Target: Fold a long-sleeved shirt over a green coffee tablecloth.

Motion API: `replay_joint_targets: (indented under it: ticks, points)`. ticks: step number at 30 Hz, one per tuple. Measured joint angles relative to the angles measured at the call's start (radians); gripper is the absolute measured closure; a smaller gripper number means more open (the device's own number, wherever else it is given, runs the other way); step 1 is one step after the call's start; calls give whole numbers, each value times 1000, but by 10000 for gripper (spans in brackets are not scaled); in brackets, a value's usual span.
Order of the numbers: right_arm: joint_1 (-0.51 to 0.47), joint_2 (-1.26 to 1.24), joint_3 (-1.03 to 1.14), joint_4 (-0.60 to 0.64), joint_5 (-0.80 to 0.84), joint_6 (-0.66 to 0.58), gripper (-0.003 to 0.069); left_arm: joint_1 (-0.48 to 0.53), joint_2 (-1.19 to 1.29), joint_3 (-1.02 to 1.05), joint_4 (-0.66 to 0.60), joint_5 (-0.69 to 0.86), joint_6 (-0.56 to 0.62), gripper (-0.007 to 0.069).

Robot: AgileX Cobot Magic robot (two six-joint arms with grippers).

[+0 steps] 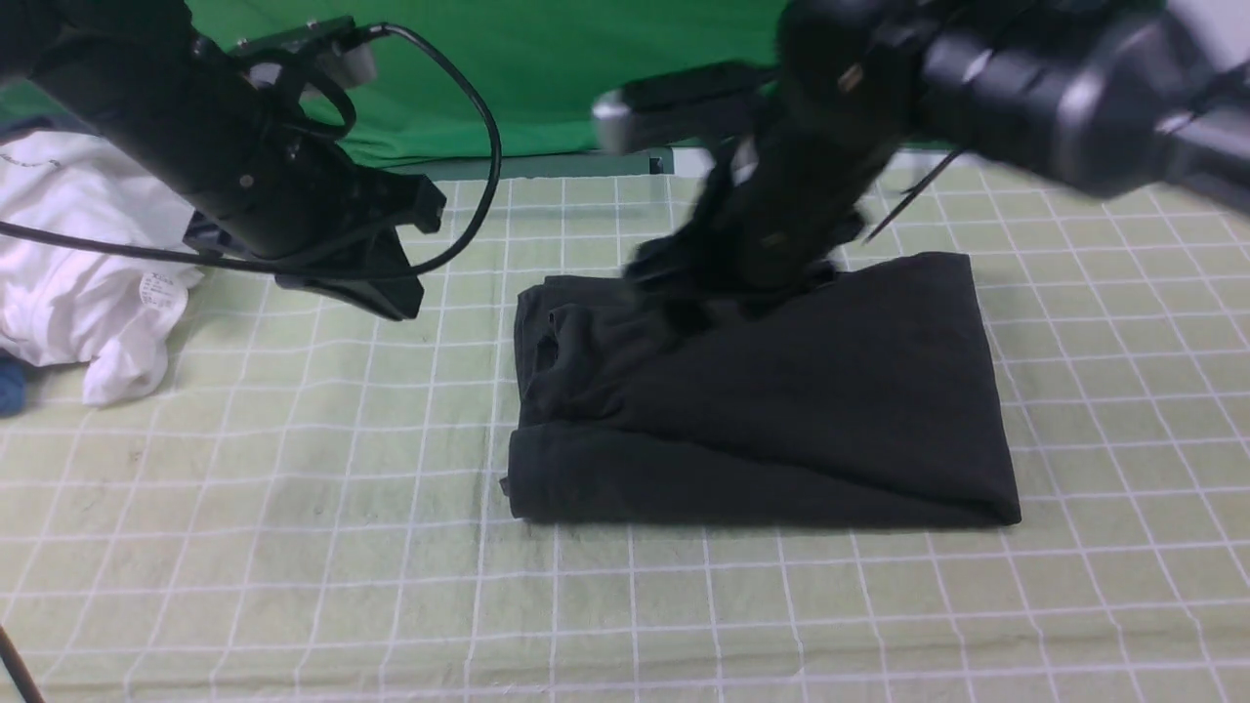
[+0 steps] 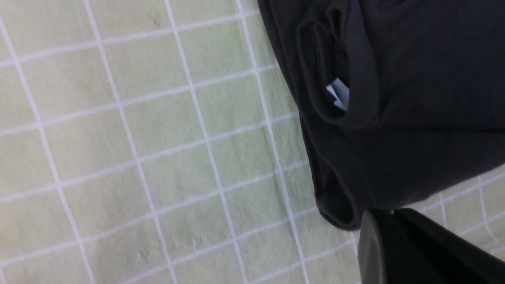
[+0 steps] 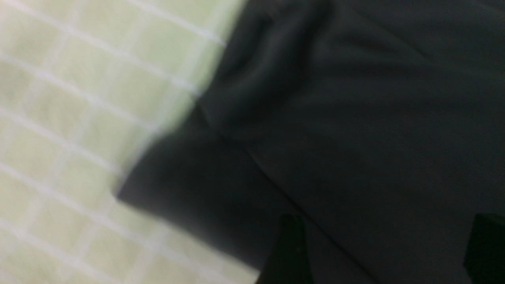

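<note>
On the green coffee tablecloth [image 1: 293, 508], long-sleeved shirt [image 1: 781, 410] lies folded, rect.; right gripper [image 3: 386, 221] apart at its far edge; left gripper [image 1: 395, 293] together, off beside; fold prob. not done; next: lower both to grip shirt.

No text can be read in any view. A small white tag [image 1: 161, 290] is seen on the white garment [image 1: 88, 244] at the left edge of the front view. Faint dark marks are printed on it, too small to be made out. A pale label [image 2: 338, 94] is seen inside the collar of the long-sleeved shirt [image 2: 414, 98], upper right of the left wrist view, and nothing legible is shown on it.
</note>
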Motion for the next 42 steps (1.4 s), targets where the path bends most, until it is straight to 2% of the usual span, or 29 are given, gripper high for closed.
replay_joint_targets:
  ticks: [1,5,9,12,17,18,19,22,28,29,32,35,37,39,42]
  points:
    - [-39,-39,8,-30,82,-26,109,0,0,0,0,36,-10,603]
    - [-146,-150,114,-79,147,-33,107,-24,0,31,2,73,-45,571]
    - [-228,-221,304,-91,149,-33,107,-90,0,114,15,12,-84,503]
    - [-271,-236,466,-91,60,-38,107,-146,3,194,30,-63,-94,411]
    - [-284,-225,618,-90,-124,-42,107,-169,12,300,33,-219,-130,267]
    - [-284,-224,624,-90,-129,-42,107,-169,12,303,34,-227,-134,260]
    - [-284,-211,639,-90,-157,-44,107,-169,17,324,35,-281,-142,215]
    - [-284,-175,647,-90,-223,-44,107,-169,34,340,32,-354,-145,148]
    - [-284,-110,648,-90,-306,-44,117,-169,93,342,-42,-397,-135,88]
    - [-284,-106,648,-90,-308,-45,136,-169,100,342,-52,-400,-129,88]
    - [-284,-104,648,-89,-317,-48,253,-169,122,343,-80,-403,-106,108]
    - [-284,-104,648,-86,-326,-48,479,-169,126,343,-115,-403,-83,183]
    - [-284,-104,648,-86,-334,-48,586,-169,126,343,-150,-405,-60,258]
    - [-284,-104,648,-86,-335,-48,621,-169,126,343,-185,-406,-35,345]
    - [-284,-104,648,-86,-335,-49,623,-169,126,343,-200,-416,-17,464]
